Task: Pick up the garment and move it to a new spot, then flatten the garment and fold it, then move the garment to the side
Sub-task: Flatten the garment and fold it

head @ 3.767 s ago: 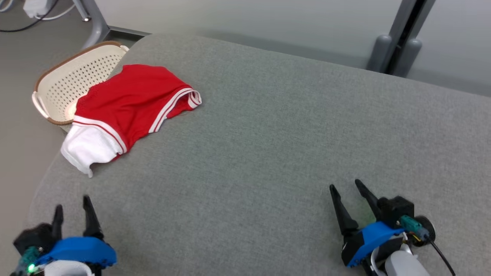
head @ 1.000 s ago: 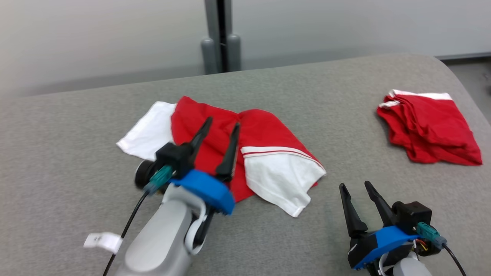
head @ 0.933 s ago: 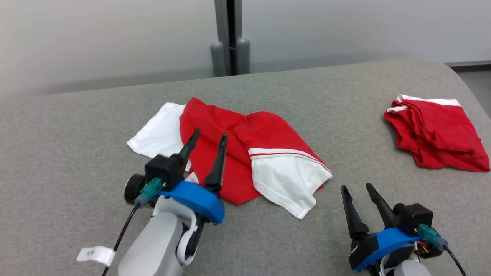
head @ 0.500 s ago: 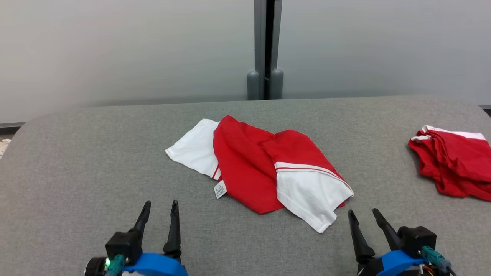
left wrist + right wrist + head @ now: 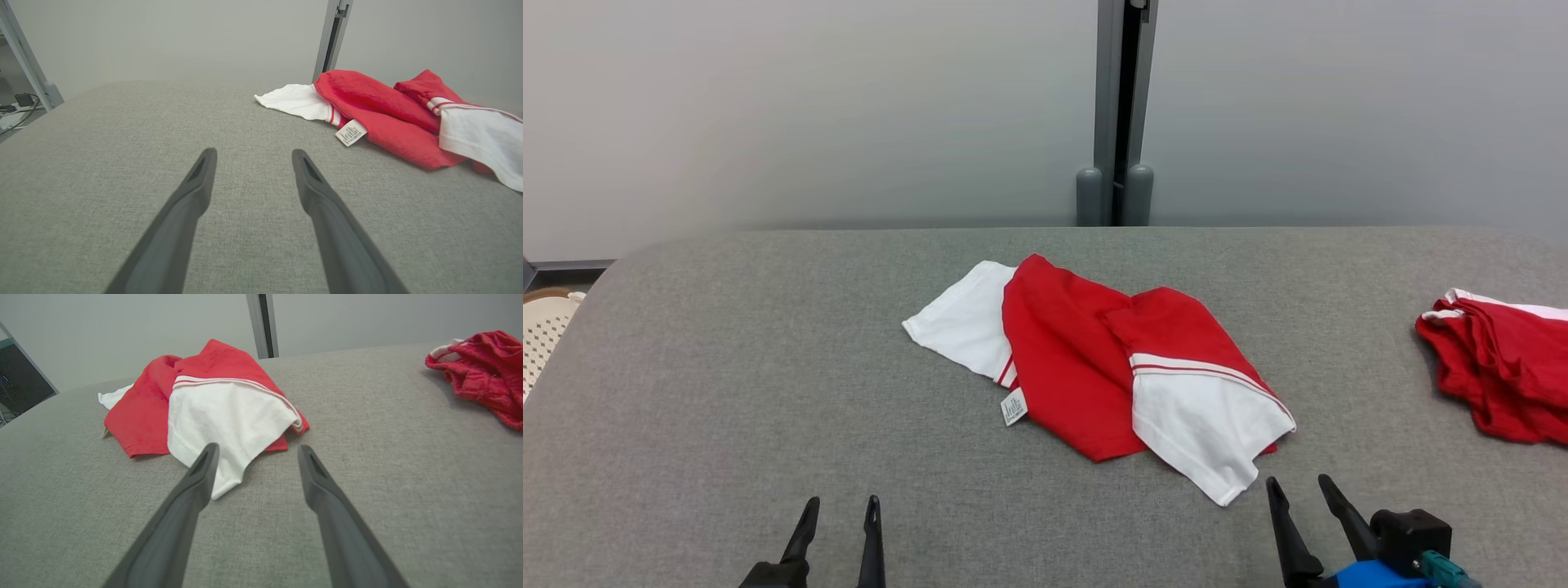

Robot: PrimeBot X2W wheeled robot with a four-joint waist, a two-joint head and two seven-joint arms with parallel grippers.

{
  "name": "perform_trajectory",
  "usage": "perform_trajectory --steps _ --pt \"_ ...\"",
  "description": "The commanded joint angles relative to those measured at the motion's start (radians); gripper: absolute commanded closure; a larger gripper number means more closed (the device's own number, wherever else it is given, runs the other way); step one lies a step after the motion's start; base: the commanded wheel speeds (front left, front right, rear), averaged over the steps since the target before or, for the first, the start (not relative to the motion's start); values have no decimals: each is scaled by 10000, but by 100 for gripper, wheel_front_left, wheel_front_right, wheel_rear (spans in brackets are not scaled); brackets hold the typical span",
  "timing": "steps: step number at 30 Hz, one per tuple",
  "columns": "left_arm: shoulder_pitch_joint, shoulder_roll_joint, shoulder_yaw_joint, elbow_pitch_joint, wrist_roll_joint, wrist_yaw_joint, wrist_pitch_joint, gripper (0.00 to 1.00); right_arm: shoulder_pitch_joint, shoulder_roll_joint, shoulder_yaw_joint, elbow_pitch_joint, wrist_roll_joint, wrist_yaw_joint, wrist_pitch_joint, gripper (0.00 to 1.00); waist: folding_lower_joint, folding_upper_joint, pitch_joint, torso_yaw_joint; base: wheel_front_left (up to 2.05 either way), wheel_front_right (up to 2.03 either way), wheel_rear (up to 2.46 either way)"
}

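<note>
Flattening looks next: the garment (image 5: 1094, 359) lies rumpled in the middle of the table (image 5: 727, 392), so the left hand (image 5: 843, 500) and right hand (image 5: 1298, 480), both wide open and empty, should pinch opposite white edges and pull apart. Room looks free toward the left; a red pile (image 5: 1494, 367) crowds the table's right edge.

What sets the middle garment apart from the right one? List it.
The middle garment lies spread, with two white panels; the right garment is bunched, with a thin white edge. The middle garment sits in the middle of the table; the right garment towards its right end. Both are red and white.
</note>
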Motion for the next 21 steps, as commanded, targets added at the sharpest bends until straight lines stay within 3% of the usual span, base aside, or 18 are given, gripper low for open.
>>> perform_trajectory --steps 1,21 --pt "-232 -14 -60 4 81 -66 -31 0 82 -35 60 76 11 0 -5 0 1 -1 30 64 0 0 0" --pt "-719 -18 -623 183 -15 -250 -32 0 -1132 -31 859 2147 1148 0 0 0 1 -1 832 984 0 0 0"
